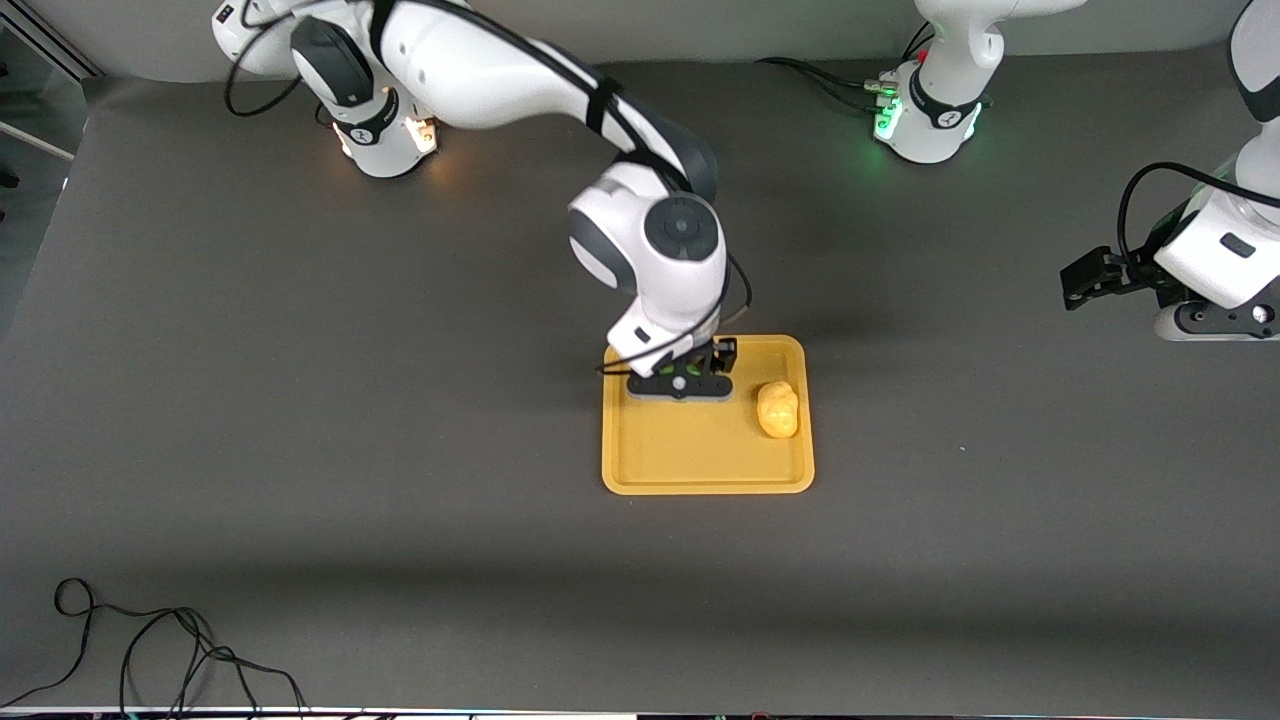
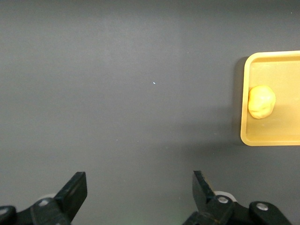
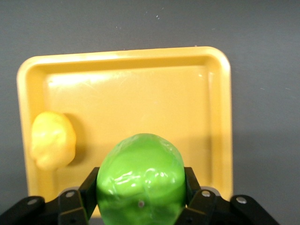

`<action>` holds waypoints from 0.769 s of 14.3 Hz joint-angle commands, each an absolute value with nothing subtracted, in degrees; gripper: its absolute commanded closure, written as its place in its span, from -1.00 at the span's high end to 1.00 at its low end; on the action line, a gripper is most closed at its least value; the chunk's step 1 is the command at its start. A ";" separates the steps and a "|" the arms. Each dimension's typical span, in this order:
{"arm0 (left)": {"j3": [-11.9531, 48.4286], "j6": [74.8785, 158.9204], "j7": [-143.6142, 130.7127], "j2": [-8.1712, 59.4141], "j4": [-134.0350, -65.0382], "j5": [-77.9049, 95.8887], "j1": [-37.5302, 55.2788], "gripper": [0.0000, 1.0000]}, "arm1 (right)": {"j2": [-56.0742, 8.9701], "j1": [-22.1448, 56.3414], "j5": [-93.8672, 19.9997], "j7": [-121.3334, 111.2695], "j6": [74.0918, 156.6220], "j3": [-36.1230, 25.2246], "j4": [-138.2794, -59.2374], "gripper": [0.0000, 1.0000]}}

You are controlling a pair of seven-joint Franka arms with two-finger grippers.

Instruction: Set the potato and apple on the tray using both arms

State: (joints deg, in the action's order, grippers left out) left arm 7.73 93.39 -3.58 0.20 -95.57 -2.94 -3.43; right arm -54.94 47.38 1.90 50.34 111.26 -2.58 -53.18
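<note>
With the cable [image 1: 150, 650] lying loose at the surface [image 1: 400, 500] edge nearest the front camera, nothing there touched the job. Next up from it sat the tray [image 1: 700, 470], flat and square to the surface edge. We saw the potato [image 1: 778, 410] already on it, lying against the rim at the left arm's end, partway between the tray's nearer and farther edges.

Over the tray's farther half, toward the right arm's end, we had the right hand [image 1: 680, 383] well above the floor of the tray, fingers clamped on the apple [image 3: 140, 180]. From the wrist camera the apple filled the gap between the pads, gripped around its widest part. We couldn't tell whether it touched the tray floor yet.

The left hand [image 2: 136, 192] waited off over bare surface at the left arm's end, well apart from the tray, fingers spread wide and empty.

Risks as we judged them:
- Apple is round and glossy. Released from any height, it could roll, and the low rim might not stop it.
- A roll toward the potato could knock it; it's already hard on the rim.
- The hand sat near the tray's farther rim. Lowering with any drift that way could catch the rim and shift or tip the tray.
- Glossy skin could stick to one pad on opening and get dragged sideways.
</note>
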 commanded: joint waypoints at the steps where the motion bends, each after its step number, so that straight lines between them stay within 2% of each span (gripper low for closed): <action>1: 7.65 92.64 -2.55 -0.35 -95.54 -2.37 -3.69 1.00 | -60.11 47.81 3.43 51.33 114.78 -2.90 -49.92 -0.18; 7: 7.65 92.55 -2.64 -0.26 -95.54 -2.37 -3.69 1.00 | -64.59 48.52 4.57 51.33 119.79 -3.25 -50.10 -0.18; 11: 7.65 92.55 -2.64 -0.26 -95.54 -2.29 -3.69 1.00 | -65.04 48.52 4.57 51.33 121.11 -3.25 -50.10 -0.18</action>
